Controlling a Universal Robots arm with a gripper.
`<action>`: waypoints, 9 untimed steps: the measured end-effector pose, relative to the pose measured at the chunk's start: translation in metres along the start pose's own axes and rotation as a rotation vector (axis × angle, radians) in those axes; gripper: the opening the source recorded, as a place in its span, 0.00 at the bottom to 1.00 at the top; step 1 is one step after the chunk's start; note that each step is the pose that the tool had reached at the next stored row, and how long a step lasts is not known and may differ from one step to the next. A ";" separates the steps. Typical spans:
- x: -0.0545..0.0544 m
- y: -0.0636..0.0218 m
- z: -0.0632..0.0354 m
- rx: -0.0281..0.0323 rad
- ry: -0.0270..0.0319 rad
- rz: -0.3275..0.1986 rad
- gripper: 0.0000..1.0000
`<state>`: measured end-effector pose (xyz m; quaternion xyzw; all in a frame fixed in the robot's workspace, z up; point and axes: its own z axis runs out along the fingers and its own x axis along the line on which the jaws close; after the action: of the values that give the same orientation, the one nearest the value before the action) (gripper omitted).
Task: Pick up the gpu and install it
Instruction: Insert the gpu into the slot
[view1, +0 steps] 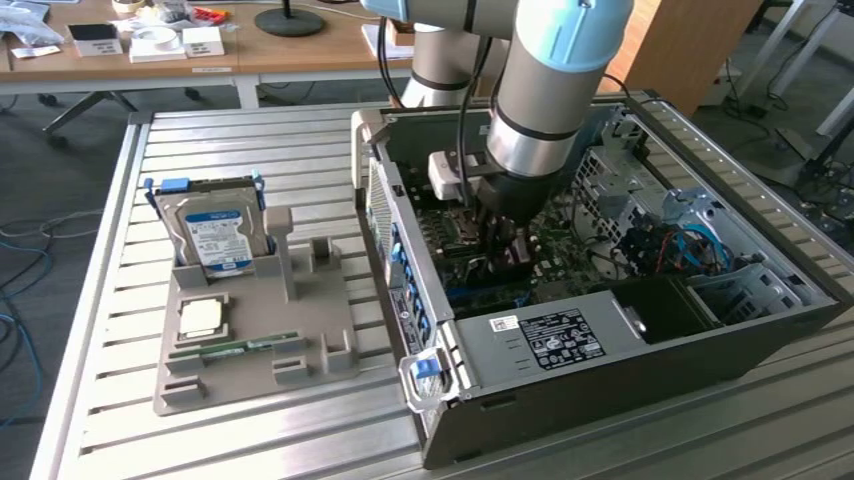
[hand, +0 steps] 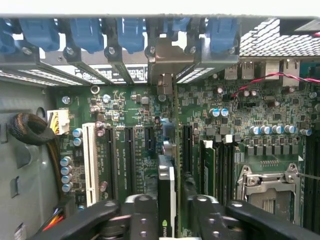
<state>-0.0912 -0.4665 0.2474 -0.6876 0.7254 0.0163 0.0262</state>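
The gpu (hand: 167, 185) is seen edge-on in the wrist view, a thin black card with a greenish board edge. It stands upright in a motherboard slot, its metal bracket (hand: 167, 57) against the case's rear wall. My gripper (hand: 169, 212) straddles the card's top edge, one black finger on each side. A narrow dark gap shows between the card and one finger, so the jaws stand slightly open around it. In the exterior view my gripper (view1: 505, 250) reaches down deep inside the open computer case (view1: 400, 250), and the arm hides the card there.
Blue slot latches (hand: 85, 32) line the case's rear wall. An empty CPU socket (hand: 270, 185) and a seated memory stick (hand: 209, 165) lie beside the card. Outside the case, a grey holder (view1: 320, 340) carries a hard drive (view1: 214, 235), a CPU (view1: 200, 318) and a memory stick (view1: 247, 347).
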 end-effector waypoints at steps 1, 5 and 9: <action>0.000 0.0000 -0.0005 -0.0005 0.0011 0.000 0.33; 0.000 -0.0001 -0.0006 -0.0006 0.0012 0.000 0.40; 0.000 -0.0012 -0.0017 -0.0007 0.0012 0.000 0.40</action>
<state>-0.0900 -0.4666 0.2491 -0.6878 0.7253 0.0162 0.0255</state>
